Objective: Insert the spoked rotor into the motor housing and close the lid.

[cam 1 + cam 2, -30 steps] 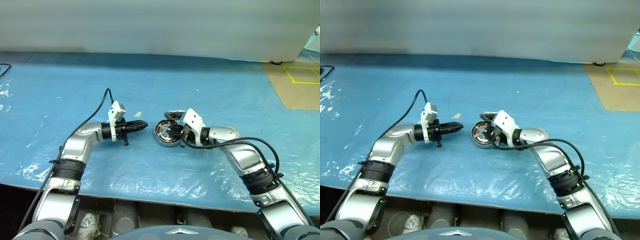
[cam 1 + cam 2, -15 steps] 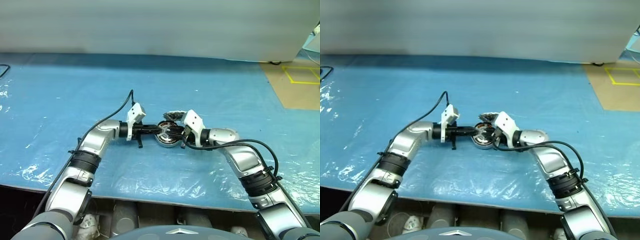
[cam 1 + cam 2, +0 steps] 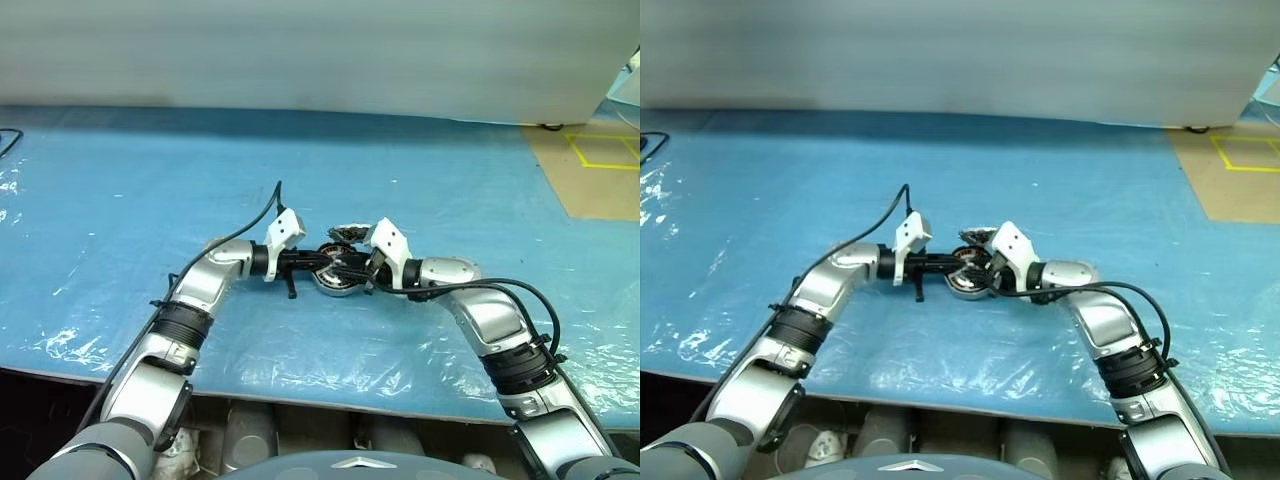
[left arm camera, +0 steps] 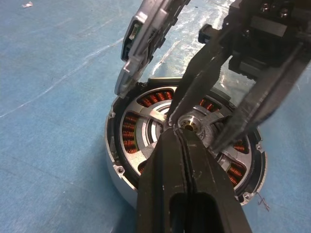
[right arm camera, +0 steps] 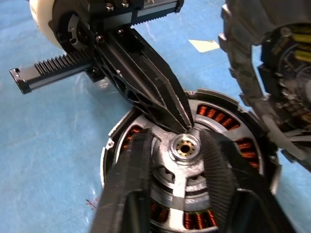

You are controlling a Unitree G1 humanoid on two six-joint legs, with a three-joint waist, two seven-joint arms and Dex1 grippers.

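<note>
Motor housing (image 4: 184,160): round, dark-rimmed, copper-coloured windings showing between the arms of the part seated inside; lying flat on the blue worktop (image 3: 120,190), mid-scene between both arms. No brand, label or legible writing on it.

Spoked rotor (image 5: 187,162): silvery, seated in the housing, spokes radiating from a small brass-toned centre hub, windings visible through the gaps.

Left gripper (image 4: 181,137): jaws pressed together, reaching across the housing from its left side, tips meeting at the rotor's hub; whether they press on the metal, cannot tell.

Right gripper (image 5: 172,145): jaws spread, one finger (image 5: 131,179) on either side of the hub, standing over the rotor face from the housing's right side; pinching nothing visible.

Second disc-like metal part (image 4: 146,43), toothed along its edge: propped on edge at the housing's far rim, leaning over the windings; lid or not, cannot tell.
</note>
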